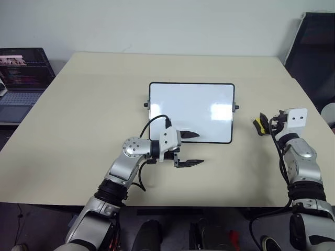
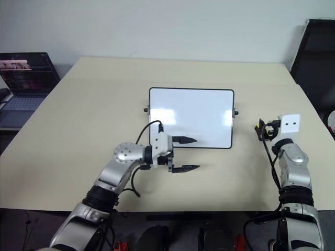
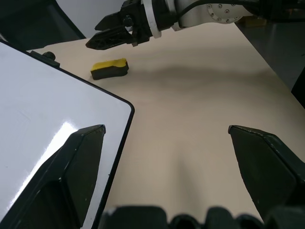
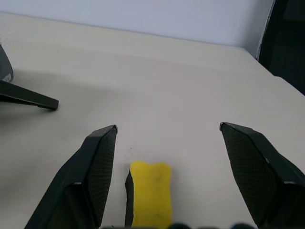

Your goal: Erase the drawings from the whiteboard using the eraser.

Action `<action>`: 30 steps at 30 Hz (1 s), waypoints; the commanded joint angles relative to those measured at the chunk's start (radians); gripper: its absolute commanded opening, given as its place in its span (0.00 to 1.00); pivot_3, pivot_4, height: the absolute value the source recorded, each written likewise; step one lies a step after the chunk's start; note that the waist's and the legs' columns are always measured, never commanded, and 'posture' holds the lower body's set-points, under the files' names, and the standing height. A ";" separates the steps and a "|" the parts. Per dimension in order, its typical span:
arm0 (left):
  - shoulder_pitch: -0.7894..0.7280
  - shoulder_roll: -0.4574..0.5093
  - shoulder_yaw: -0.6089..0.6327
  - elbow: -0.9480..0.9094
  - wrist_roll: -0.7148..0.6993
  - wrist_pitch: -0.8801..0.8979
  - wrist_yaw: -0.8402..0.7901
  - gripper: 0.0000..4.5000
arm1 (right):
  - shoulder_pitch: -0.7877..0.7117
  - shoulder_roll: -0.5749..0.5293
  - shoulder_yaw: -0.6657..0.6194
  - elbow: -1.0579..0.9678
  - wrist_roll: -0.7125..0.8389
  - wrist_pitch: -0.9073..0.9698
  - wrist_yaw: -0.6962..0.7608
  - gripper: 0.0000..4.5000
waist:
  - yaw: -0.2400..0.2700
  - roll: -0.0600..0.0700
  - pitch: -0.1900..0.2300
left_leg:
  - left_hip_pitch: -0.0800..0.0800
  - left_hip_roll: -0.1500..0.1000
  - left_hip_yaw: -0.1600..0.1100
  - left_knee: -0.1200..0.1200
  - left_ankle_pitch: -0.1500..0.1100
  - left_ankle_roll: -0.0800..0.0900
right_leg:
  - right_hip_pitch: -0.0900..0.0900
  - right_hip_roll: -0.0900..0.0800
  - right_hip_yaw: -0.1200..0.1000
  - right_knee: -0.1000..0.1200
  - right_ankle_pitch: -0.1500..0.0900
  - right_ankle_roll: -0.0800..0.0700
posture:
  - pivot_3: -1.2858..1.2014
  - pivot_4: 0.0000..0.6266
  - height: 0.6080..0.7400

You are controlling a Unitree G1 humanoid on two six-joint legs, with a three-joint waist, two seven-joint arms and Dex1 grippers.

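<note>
The whiteboard (image 1: 191, 110) lies flat at the middle of the table, its face plain white with glare patches; no drawings show on it. My left gripper (image 1: 189, 149) hangs open at the board's near edge, one finger over the board's corner (image 3: 71, 124) and the other over bare table. The eraser (image 1: 257, 125), a small yellow block with a black side, lies on the table to the right of the board. My right gripper (image 4: 167, 128) stands open just above and behind the eraser (image 4: 150, 193), not touching it. The left wrist view shows the eraser (image 3: 109, 68) resting free beneath the right gripper (image 3: 95, 33).
An open laptop (image 1: 21, 78) sits beyond the table's left edge. A dark flat panel stands at the back right corner. Beige tabletop (image 1: 94, 104) surrounds the board on all sides.
</note>
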 commanded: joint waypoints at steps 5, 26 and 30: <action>-0.013 -0.004 -0.002 -0.028 -0.002 -0.004 -0.001 1.00 | 0.011 0.008 -0.020 -0.068 0.034 0.028 0.009 0.91 | 0.000 0.000 0.000 | 0.000 0.000 0.000 0.000 0.000 0.000 | 0.000 0.000 0.000 0.000 0.000 0.000 | 0.52 0.24 1.00; 0.042 0.084 0.116 -0.123 -0.066 0.120 0.067 1.00 | 0.114 0.000 -0.043 -0.371 0.078 0.226 -0.040 1.00 | 0.000 0.000 0.000 | 0.000 0.001 -0.001 0.000 0.000 0.000 | 0.000 0.000 0.000 0.000 0.000 0.000 | 0.52 0.24 1.00; 0.103 0.100 0.147 -0.197 -0.063 0.170 0.126 1.00 | 0.155 -0.007 -0.045 -0.497 0.089 0.339 -0.061 1.00 | 0.000 0.000 0.000 | 0.000 0.001 -0.003 0.000 0.000 0.000 | 0.000 0.000 0.000 0.000 0.000 0.000 | 0.52 0.24 1.00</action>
